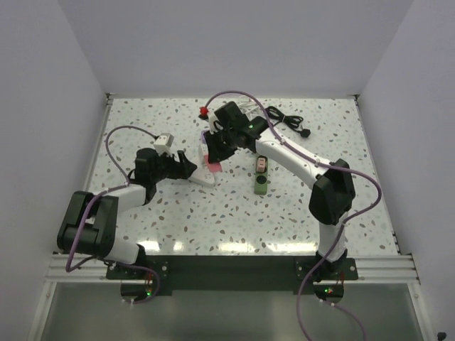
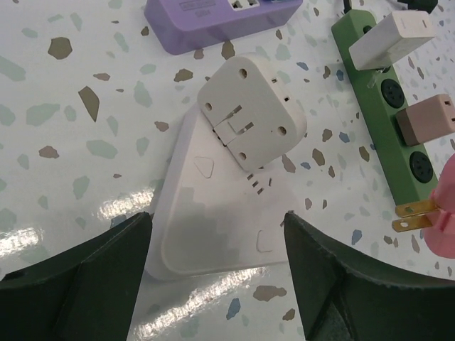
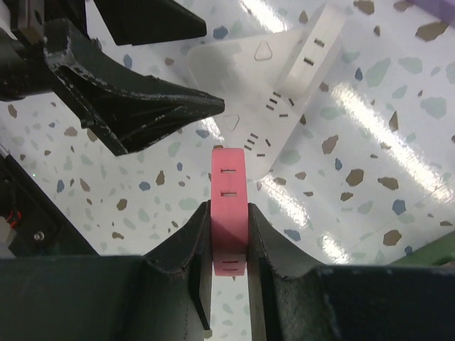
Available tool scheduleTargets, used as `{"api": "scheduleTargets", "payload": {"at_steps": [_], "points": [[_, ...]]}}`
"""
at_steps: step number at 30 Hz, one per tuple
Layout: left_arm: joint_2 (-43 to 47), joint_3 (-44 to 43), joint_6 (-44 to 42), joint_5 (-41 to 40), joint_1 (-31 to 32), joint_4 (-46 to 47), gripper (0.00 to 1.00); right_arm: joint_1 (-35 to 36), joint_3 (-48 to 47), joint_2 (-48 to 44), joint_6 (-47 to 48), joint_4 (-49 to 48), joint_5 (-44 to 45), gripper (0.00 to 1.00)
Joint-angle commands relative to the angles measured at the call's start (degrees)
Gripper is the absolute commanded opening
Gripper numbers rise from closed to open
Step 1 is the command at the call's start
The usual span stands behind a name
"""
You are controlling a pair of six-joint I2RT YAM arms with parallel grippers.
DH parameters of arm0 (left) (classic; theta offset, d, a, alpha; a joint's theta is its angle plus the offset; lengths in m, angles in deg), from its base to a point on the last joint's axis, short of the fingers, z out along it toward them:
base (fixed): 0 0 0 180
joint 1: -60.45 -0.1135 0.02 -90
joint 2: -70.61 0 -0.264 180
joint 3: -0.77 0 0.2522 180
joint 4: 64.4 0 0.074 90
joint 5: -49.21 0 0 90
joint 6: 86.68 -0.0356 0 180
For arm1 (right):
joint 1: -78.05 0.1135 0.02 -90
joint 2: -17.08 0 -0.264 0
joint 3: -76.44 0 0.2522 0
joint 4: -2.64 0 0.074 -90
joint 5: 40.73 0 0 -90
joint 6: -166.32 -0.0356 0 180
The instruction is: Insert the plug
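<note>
My right gripper [image 3: 229, 238] is shut on a pink plug [image 3: 229, 202] and holds it well above the table, beside a corner of the white triangular socket hub [image 3: 249, 67]. In the left wrist view the plug [image 2: 444, 217] shows at the right edge with two brass prongs pointing towards the hub [image 2: 213, 220]. A white square adapter [image 2: 249, 114] sits on the hub's far part. My left gripper [image 2: 217, 277] is open, one finger on each side of the hub's near edge. In the top view the hub [image 1: 203, 177] lies between both grippers.
A green power strip [image 2: 398, 142] with a white plug [image 2: 391, 39] and a dusky pink adapter [image 2: 426, 121] lies right of the hub. A purple power strip [image 2: 213, 18] lies beyond it. A black cable [image 1: 288, 122] and a red item [image 1: 204, 111] lie at the back.
</note>
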Motion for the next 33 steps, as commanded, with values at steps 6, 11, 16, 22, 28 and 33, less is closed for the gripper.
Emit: {"api": "scheduleTargets", "payload": {"at_steps": [6, 11, 16, 22, 28, 33], "points": [[-6.5, -3.6, 1.4, 3.1, -0.4, 4.9, 0.76, -0.4, -6.0, 5.7, -1.1, 10.8, -3.4, 0.0], [-6.2, -3.3, 1.4, 2.5, 0.7, 4.7, 0.65, -0.5, -5.9, 6.1, -0.2, 11.9, -3.2, 0.0], [-7.8, -4.2, -0.2, 2.1, 4.9, 3.2, 0.49, -1.2, -6.3, 6.0, 1.1, 14.0, -1.8, 0.0], [-9.8, -3.9, -0.8, 1.9, 8.0, 3.9, 0.43, -2.3, -2.5, 3.7, 2.0, 14.4, 0.0, 0.0], [-13.3, -3.7, -1.8, 4.5, 10.5, 6.8, 0.41, -2.9, -1.6, 0.6, 4.7, 17.2, 6.6, 0.0], [-13.8, -3.6, -2.8, 6.5, 11.4, 7.4, 0.39, -3.6, -0.2, -1.6, 6.5, 17.9, 8.7, 0.0]]}}
